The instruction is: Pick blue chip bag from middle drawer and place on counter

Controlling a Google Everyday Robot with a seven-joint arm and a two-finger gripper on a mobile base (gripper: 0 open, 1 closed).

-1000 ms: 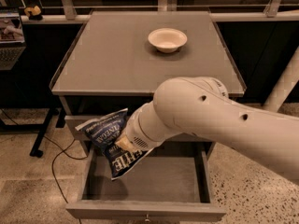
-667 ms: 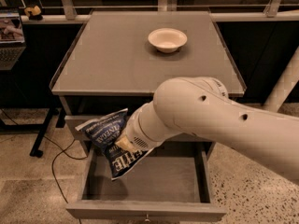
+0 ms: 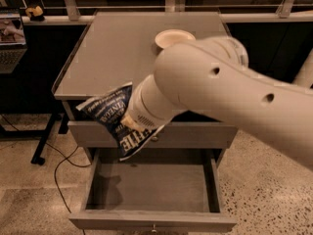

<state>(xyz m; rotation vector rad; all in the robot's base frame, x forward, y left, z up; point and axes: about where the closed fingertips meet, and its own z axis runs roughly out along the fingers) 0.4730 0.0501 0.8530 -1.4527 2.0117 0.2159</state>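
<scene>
The gripper (image 3: 128, 124), at centre-left of the frame, is clenched on the blue chip bag (image 3: 106, 112). The bag hangs tilted above the open middle drawer (image 3: 151, 186) at lower centre, in front of the counter (image 3: 112, 53) edge. White lettering is legible in part: "VINEGAR", "TTLE". A white bowl (image 3: 172, 37) stands on the counter, upper centre.

The gripper (image 3: 128, 123), clamped on the blue chip bag (image 3: 108, 112) just before the counter's (image 3: 112, 53) front edge, has its fingers hidden by the bag. The bag's right part and much of its lettering are hidden by the gripper. The white bowl (image 3: 171, 37) at the counter's back is partly covered. The middle drawer (image 3: 151, 185) below the counter is cut off at its front.
</scene>
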